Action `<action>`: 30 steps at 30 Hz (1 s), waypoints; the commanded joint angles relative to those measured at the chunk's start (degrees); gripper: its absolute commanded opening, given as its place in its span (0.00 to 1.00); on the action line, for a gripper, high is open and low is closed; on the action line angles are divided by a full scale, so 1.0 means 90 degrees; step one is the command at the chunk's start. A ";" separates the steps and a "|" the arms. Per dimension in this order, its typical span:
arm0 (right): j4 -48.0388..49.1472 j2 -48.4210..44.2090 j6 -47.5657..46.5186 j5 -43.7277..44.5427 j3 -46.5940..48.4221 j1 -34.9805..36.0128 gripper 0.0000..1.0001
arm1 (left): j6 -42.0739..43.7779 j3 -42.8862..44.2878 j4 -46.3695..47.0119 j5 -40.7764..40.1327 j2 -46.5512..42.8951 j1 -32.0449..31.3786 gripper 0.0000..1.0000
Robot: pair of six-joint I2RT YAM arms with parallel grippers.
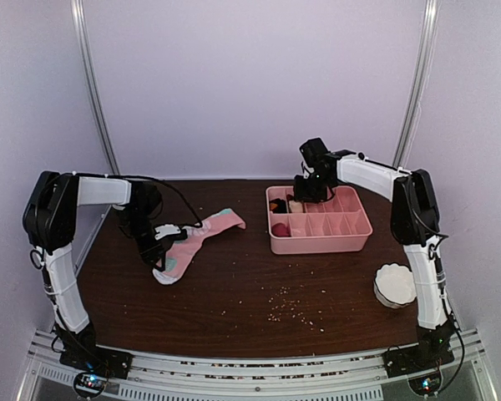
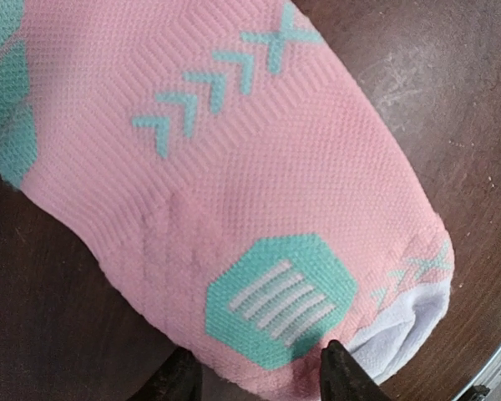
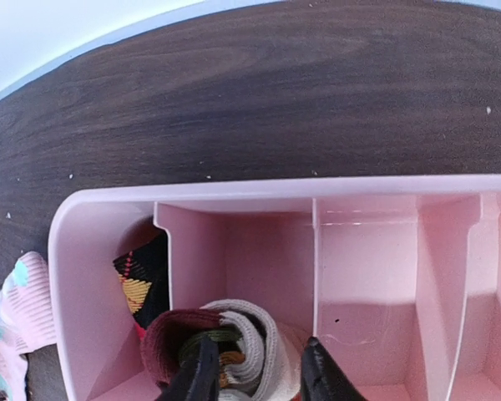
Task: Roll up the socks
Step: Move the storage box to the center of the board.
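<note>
Left jaws seemingly astride pink sock (image 2: 259, 167)

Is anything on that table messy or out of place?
Yes: small pale crumbs lie scattered on the dark table near its front middle, left of the white bowl. They are too small to identify.

A robot lab booth: plain white walls (image 1: 250, 83) and metal poles (image 1: 96, 92) stand beyond the left tool (image 1: 161, 255) and right tool (image 1: 305, 196), mounting rail (image 1: 259, 372) in front.
</note>
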 commanded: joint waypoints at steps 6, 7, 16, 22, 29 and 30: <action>0.0244 -0.1105 -0.0152 0.0257 -0.0214 -0.0047 0.62 | 0.0102 0.0446 -0.0546 0.0362 -0.0150 -0.0037 0.51; 0.0364 -0.1198 -0.0167 0.0270 -0.0436 -0.0045 0.64 | 0.0107 0.0457 -0.0598 0.0406 -0.0188 -0.0039 0.51; 0.0942 -0.1608 -0.0235 0.0607 -0.1611 0.0144 0.75 | 0.0128 0.0770 -0.1010 0.0803 -0.0296 -0.0033 0.51; 0.1159 -0.1991 -0.0223 0.0592 -0.2770 0.0127 0.52 | 0.0111 0.1049 -0.1231 0.0880 -0.0369 -0.0039 0.52; 0.1758 -0.2847 -0.0176 -0.0124 -0.4479 0.0399 0.31 | 0.0115 0.1373 -0.1335 0.0857 -0.0333 -0.0035 0.52; 0.1782 -0.2948 -0.0181 -0.0190 -0.4621 0.0446 0.25 | 0.0124 0.1412 -0.1365 0.0841 -0.0311 -0.0038 0.52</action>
